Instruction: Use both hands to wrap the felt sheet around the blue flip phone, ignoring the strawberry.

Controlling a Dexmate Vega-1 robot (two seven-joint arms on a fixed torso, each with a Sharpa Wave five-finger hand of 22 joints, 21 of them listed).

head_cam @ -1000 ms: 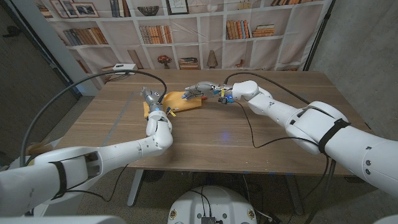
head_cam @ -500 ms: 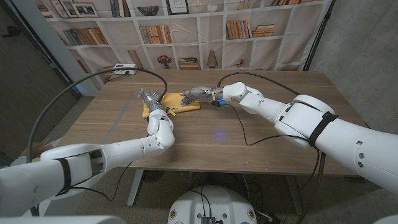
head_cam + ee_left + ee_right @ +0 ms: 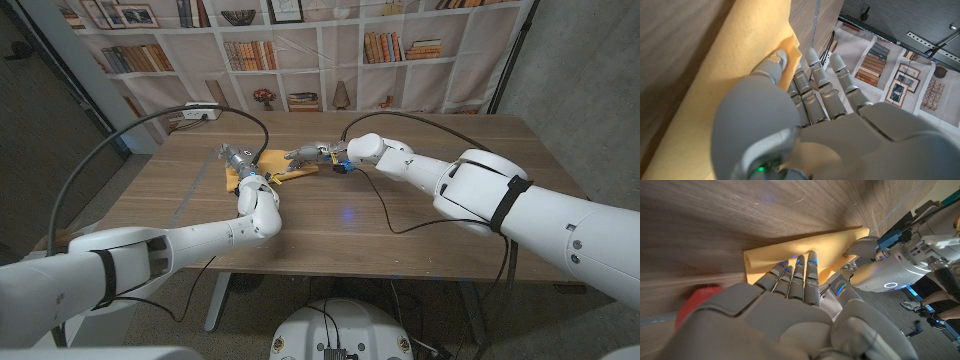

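Left hand: at the far-left end of the felt sheet, seen in the left wrist view with its thumb on the yellow felt and fingers extended along the sheet's edge; whether the edge is actually pinched cannot be told. Right hand: reaching in from the right over the sheet's right end, fingers extended; in the right wrist view the fingertips lie on the folded felt, pressing rather than enclosing it, though a firm grip cannot be confirmed. Felt sheet: yellow-orange, folded or rolled into a narrow strip on the wooden table, far of centre, lying between the two hands. Blue flip phone: not discernible; possibly inside the fold, cannot tell. Strawberry: red, blurred, on the table just beside the right hand, apart from the felt. Black cable: trails across the tabletop under the right arm. Background: bookshelf backdrop behind the table.
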